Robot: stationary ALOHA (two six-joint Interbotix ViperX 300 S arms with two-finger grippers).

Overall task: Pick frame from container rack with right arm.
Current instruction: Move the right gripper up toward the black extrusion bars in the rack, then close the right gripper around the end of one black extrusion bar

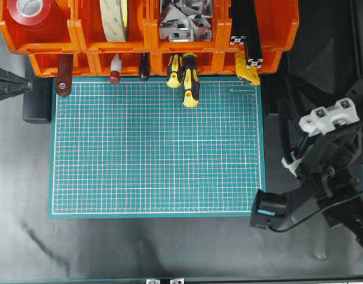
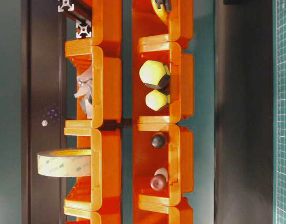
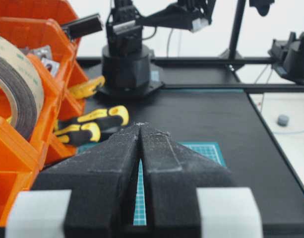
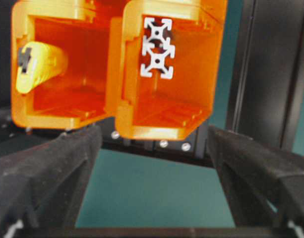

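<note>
Orange container rack (image 4: 117,74) fills the space straight ahead of the right gripper (image 4: 152,163), whose fingers stand wide apart and empty. Two black bars of frame (image 4: 156,47) lie in the upper bin just above and ahead of it, silvery cut ends (image 1: 246,51) poking out. Stiff, light aluminium by the look, groove-faced, so I'd pinch flat sides near the protruding end. The left gripper (image 3: 140,130) sits pressed together.

Black frames (image 1: 247,35) (two) in orange rack (image 1: 45,36)
</note>
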